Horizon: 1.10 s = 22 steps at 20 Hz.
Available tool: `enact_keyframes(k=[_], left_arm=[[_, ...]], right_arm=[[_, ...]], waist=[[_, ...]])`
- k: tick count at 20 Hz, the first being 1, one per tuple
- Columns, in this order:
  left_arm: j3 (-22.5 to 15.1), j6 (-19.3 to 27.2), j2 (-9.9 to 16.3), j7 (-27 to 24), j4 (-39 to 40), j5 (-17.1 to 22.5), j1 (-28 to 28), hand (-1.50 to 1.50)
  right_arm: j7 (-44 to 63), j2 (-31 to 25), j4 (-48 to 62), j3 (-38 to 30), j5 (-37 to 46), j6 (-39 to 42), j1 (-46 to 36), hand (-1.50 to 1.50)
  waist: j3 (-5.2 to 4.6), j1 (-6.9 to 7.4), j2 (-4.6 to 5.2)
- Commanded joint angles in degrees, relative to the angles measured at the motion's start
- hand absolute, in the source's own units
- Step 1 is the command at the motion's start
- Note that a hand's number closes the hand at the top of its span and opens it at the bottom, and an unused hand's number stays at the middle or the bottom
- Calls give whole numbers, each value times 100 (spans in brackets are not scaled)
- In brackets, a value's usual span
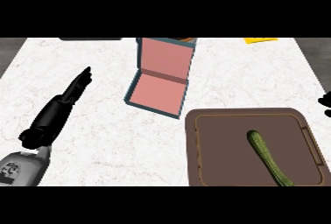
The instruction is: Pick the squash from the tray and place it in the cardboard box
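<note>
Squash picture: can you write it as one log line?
squash: lying on tray | cardboard box: open | left hand: open, over counter | right hand: right edge

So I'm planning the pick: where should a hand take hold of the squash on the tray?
Grip the squash around its middle, coming from above. It lies flat and slanted on the tray, long and thin, so fingers should close across its narrow width.

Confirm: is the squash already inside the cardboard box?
No. The squash lies on the brown tray, apart from the open cardboard box further up the counter.
</note>
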Motion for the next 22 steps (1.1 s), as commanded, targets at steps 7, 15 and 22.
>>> enact_keyframes(k=[7, 15, 22], left_arm=[[254, -216, 44, 114, -217, 10, 269, 0], [504, -567, -94, -56, 167, -110, 17, 0], [399, -386, -536, -244, 167, -463, 170, 0]], right_arm=[[1310, 7, -1916, 370, 1472, 116, 967, -150], [1603, 551, -2218, 430, 2323, 468, 1572, -150], [1962, 1362, -1964, 1101, 3535, 74, 1337, -150]], waist=[[-3, -10, -18], [0, 9, 0], [2, 71, 11]])
